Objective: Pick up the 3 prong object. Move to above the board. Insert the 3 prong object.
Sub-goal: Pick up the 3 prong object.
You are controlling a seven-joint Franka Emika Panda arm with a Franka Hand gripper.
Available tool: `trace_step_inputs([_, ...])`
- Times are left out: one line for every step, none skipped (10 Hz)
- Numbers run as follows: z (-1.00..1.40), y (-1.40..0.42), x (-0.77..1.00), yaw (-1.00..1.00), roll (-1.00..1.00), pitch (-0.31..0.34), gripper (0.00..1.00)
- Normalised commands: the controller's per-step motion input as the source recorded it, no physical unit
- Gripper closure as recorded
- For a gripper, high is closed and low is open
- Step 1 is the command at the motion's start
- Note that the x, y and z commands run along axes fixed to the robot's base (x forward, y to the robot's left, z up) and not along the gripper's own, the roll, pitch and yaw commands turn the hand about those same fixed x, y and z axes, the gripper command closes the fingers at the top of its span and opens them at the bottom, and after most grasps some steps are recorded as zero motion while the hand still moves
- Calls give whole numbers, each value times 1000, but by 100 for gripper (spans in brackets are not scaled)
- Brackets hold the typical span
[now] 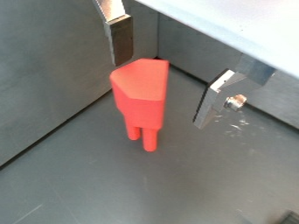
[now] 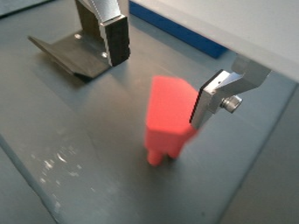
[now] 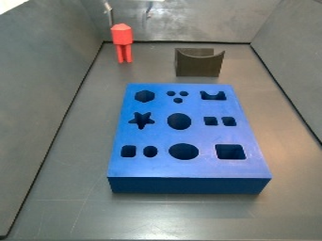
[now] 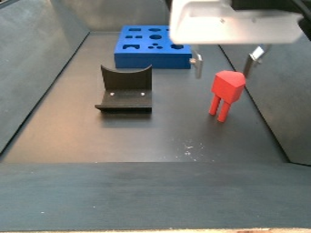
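The red peg (image 1: pixel 142 101) stands upright on its prongs on the dark surface (image 1: pixel 93 184), well apart from the blue board (image 3: pixel 184 136). The gripper (image 1: pixel 170 63) is spread wide above the peg's head, holding nothing. In a side view, the peg (image 4: pixel 225 93) stands beside the dark fixture (image 4: pixel 124 89), with the board (image 4: pixel 155 45) beyond the fixture.

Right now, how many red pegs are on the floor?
1. The red peg stands upright on the dark floor below the open claw fingers, apart from the blue board. None seems hidden.
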Motion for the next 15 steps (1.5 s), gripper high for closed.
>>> trace_step_inputs([-329, 37, -194, 0, 54, -183, 0])
trace_step_inputs([-426, 0, -257, 0, 129, -211, 0])
trace_step_inputs([-431, 0, -106, 0, 143, -169, 0])
trace_step_inputs([0, 17, 0, 0, -37, 0, 0])
trace_step_inputs([0, 0, 0, 0, 0, 0, 100])
trace_step_inputs([0, 0, 0, 0, 0, 0, 100])
trace_step_inputs([0, 0, 0, 0, 0, 0, 100])
trace_step_inputs([0, 0, 0, 0, 0, 0, 100])
trace_step_inputs([0, 0, 0, 0, 0, 0, 100])
trace_step_inputs([0, 0, 0, 0, 0, 0, 100])
trace_step_inputs([0, 0, 0, 0, 0, 0, 100])
trace_step_inputs([0, 0, 0, 0, 0, 0, 100])
trace_step_inputs([0, 0, 0, 0, 0, 0, 100])
trace_step_inputs([0, 0, 0, 0, 0, 0, 100])
trace_step_inputs([0, 0, 0, 0, 0, 0, 100])
